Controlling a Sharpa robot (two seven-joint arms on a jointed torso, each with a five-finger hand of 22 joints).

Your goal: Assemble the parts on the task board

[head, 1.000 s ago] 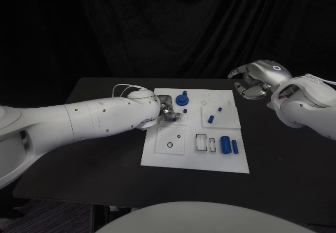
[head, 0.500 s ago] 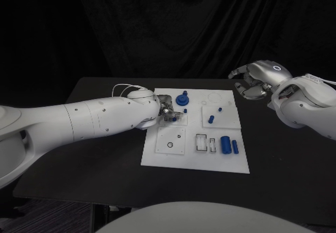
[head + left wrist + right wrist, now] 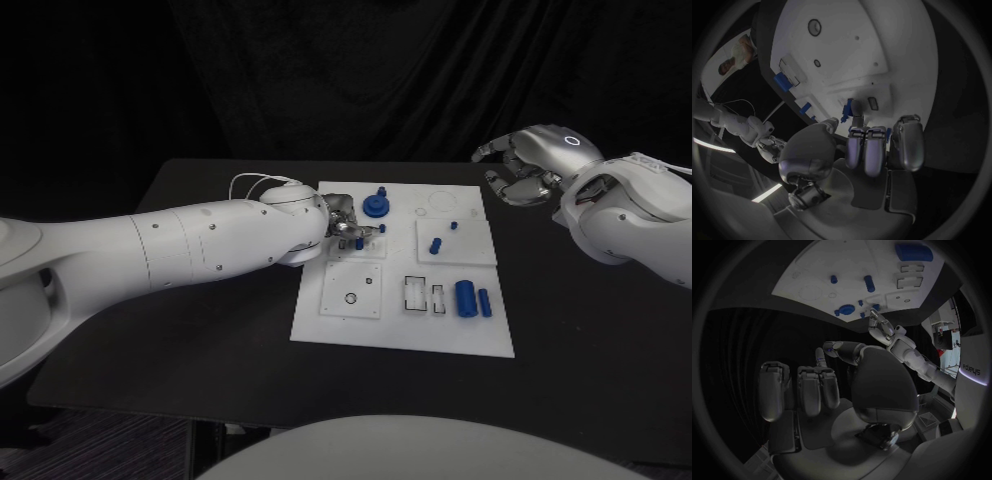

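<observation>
The white task board (image 3: 404,325) lies in the middle of the black table. My left hand (image 3: 342,226) hovers low over the board's left far part and has let go of a small blue peg (image 3: 848,106), which stands in the small plate. Just beyond it stands a blue round part with a post (image 3: 375,206), and a tiny blue peg (image 3: 381,228) stands beside the hand. Two small blue pegs (image 3: 434,243) stand on the right far plate. A thick blue cylinder (image 3: 464,297) and a thinner one (image 3: 485,303) lie at the board's right. My right hand (image 3: 519,172) hangs off the board's far right corner, fingers loosely curved, holding nothing.
Rectangular slots (image 3: 415,292) and a raised square plate with holes (image 3: 352,290) sit on the board's near half. A white cable (image 3: 253,181) loops behind my left wrist. Bare black table (image 3: 577,330) lies on both sides of the board.
My left hand's fingers have shifted slightly over the board while the small peg stayed in the plate. The right hand has stayed where it was.
</observation>
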